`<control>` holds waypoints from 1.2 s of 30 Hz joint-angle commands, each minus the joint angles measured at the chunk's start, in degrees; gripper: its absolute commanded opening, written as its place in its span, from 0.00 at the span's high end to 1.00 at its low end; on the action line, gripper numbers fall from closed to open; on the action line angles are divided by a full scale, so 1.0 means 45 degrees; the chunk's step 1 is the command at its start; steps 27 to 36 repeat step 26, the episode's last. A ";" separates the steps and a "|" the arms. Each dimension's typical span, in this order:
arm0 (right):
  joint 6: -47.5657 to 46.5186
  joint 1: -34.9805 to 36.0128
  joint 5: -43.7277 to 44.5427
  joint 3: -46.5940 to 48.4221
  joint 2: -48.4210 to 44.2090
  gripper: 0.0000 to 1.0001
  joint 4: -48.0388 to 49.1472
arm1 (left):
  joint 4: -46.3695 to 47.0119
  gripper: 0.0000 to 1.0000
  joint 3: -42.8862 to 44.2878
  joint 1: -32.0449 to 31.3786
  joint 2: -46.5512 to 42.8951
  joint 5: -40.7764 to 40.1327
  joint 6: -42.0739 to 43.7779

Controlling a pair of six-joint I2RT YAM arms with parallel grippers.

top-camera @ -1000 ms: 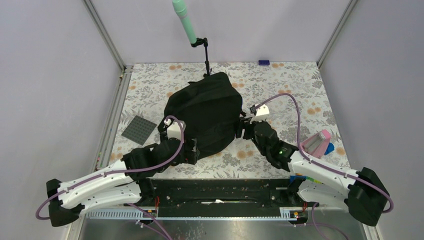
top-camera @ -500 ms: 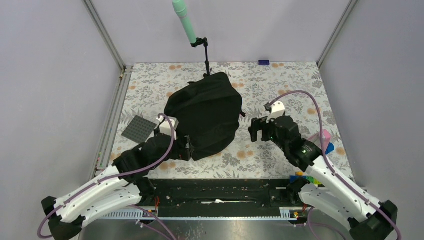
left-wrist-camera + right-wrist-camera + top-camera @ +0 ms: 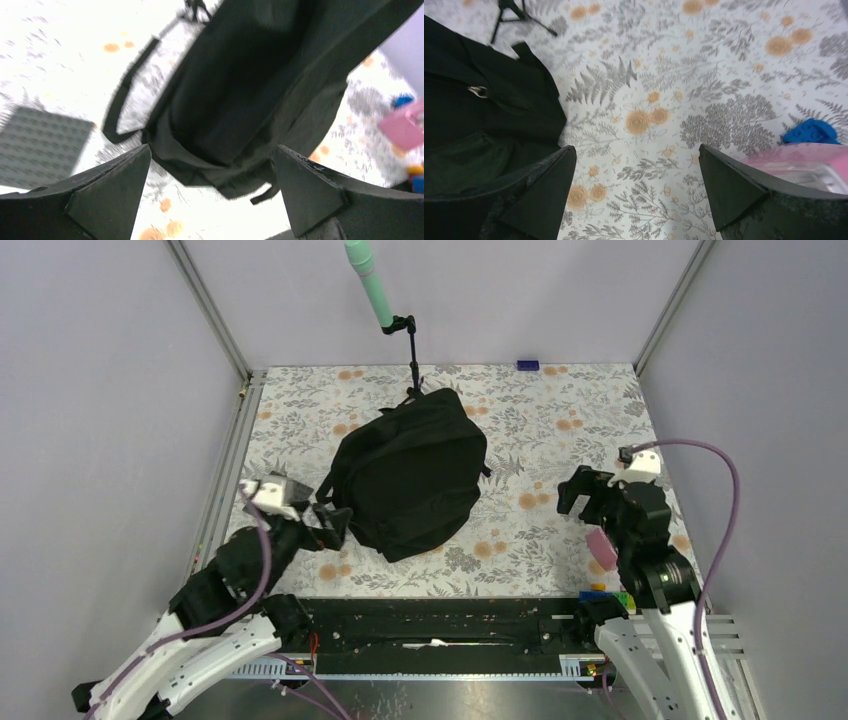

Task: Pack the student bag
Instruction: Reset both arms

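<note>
The student bag (image 3: 410,475) is a large black backpack lying closed and flat in the middle of the flowered table, with a strap loop off its left side. My left gripper (image 3: 330,520) hovers open just off the bag's near left corner, nothing between its fingers. In the left wrist view the bag (image 3: 250,85) fills the space ahead of the open left gripper (image 3: 211,150). My right gripper (image 3: 583,495) stands open well to the right of the bag, over bare table. The right wrist view has the bag (image 3: 479,115) at the left edge and the empty right gripper (image 3: 636,150).
A grey studded plate (image 3: 40,145) lies left of the bag. A pink case (image 3: 804,160) and a blue brick (image 3: 811,132) sit at the right, the pink case (image 3: 603,548) by my right arm. A small tripod with a green microphone (image 3: 372,285) stands behind the bag.
The right gripper opened wide and both pulled back from the bag's sides, the left toward the near left, the right toward the right. The bag settled flatter on the table.
</note>
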 commanded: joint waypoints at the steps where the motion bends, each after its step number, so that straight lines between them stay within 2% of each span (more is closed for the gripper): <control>1: -0.0284 -0.0090 0.0897 0.0662 -0.1233 0.00 0.0067 | 0.1376 0.01 0.1289 0.0078 -0.1178 -0.2532 0.1947; 8: -0.2468 -0.0095 0.1141 -0.1637 -0.4549 0.00 0.3752 | 0.2228 0.01 0.1831 0.0073 -0.1483 -0.5236 0.2931; 13: -0.2725 -0.0092 0.1179 -0.3012 -0.6030 0.00 0.5009 | 0.1897 0.01 0.1343 0.0072 -0.1608 -0.5468 0.2547; 36: -0.2799 -0.0085 0.1182 -0.2823 -0.5712 0.00 0.4815 | 0.1810 0.01 0.1404 0.0076 -0.1224 -0.5237 0.2705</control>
